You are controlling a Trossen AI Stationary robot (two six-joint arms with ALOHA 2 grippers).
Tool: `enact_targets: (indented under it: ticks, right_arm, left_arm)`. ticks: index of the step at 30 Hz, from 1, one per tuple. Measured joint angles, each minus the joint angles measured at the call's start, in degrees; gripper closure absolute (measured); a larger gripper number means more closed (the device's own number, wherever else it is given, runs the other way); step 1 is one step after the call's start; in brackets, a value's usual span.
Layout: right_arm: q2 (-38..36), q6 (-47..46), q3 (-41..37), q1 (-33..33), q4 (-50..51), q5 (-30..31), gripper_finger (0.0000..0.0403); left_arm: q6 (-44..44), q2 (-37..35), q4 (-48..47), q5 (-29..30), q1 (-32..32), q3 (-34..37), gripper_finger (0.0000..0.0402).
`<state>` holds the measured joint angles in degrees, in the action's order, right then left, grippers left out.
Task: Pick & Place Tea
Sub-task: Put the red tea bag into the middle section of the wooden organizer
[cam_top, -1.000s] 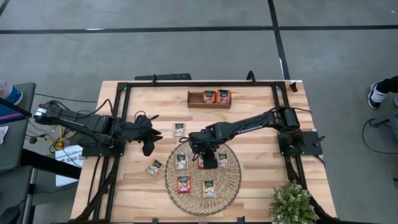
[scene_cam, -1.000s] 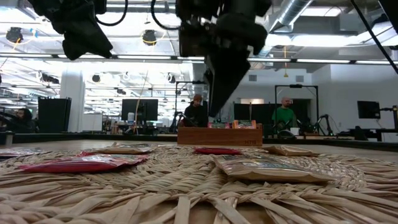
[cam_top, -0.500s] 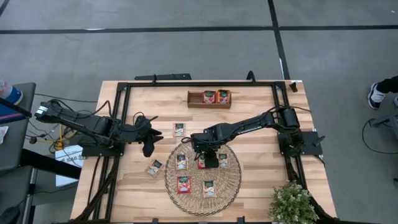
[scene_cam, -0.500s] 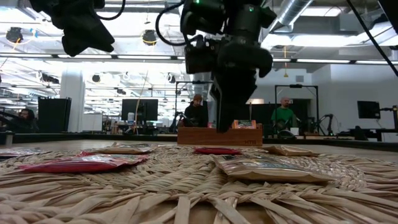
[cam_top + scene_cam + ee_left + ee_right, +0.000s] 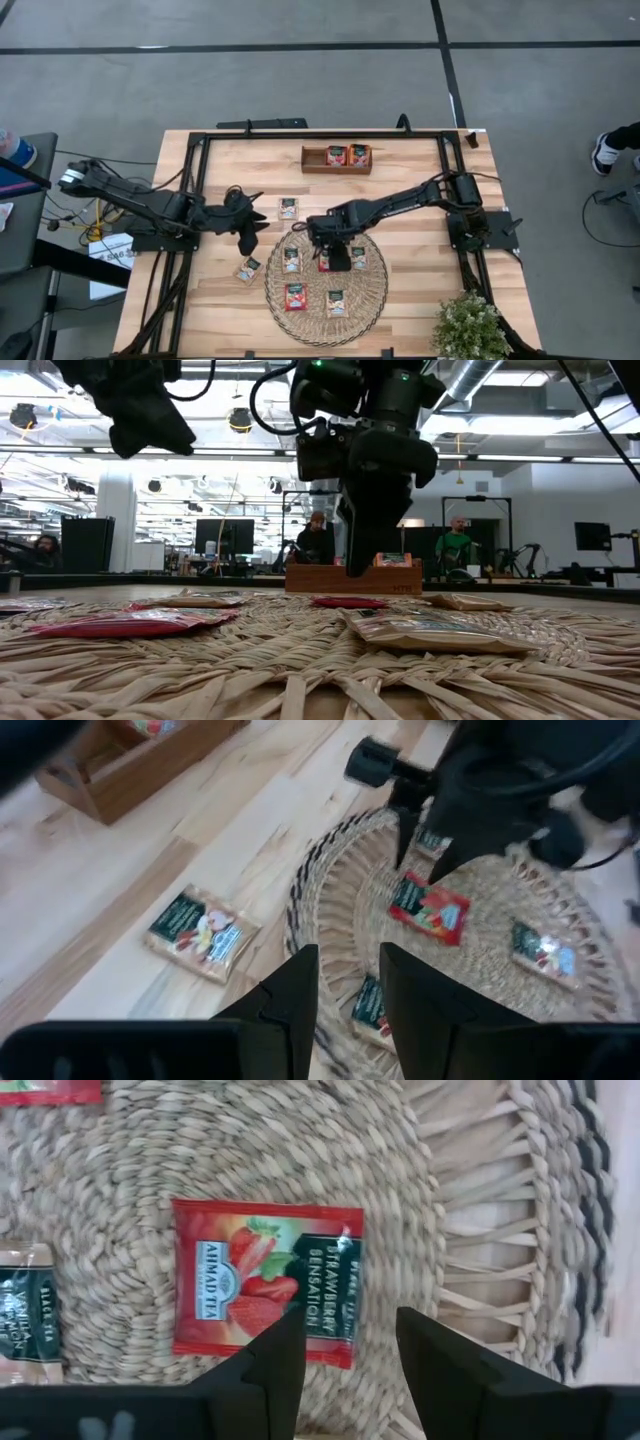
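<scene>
While both dark arms reach in from opposite sides, a wooden table (image 5: 420,290) ringed by a black frame (image 5: 200,140) carries everything in play. The round woven mat (image 5: 370,290) lies at the table's near middle, and several tea sachets rest flat on it. The brown wooden tray (image 5: 315,160) sits toward the far edge, holding two red-orange sachets (image 5: 347,155). A potted plant (image 5: 468,325) stands at the near right corner. The right gripper (image 5: 338,262) hangs low over the mat, fingers spread, directly above a red strawberry sachet (image 5: 265,1280) lying flat and unheld. The left gripper (image 5: 248,232) hovers off the mat's left edge, fingers parted, empty, between two cream sachets (image 5: 288,208) on bare wood. People sit at desks in the room behind.
</scene>
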<state>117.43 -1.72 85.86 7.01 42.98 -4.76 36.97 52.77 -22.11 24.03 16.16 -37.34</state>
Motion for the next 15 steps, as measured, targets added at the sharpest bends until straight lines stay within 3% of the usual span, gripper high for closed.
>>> enact_targets:
  ticks: [15]
  right_arm:
    - [5.68, -1.38, 1.02, -0.35, 0.1, -0.23, 0.0254]
  left_arm:
    - [-0.07, 5.24, 3.4, 0.39, -0.02, -0.02, 0.0301]
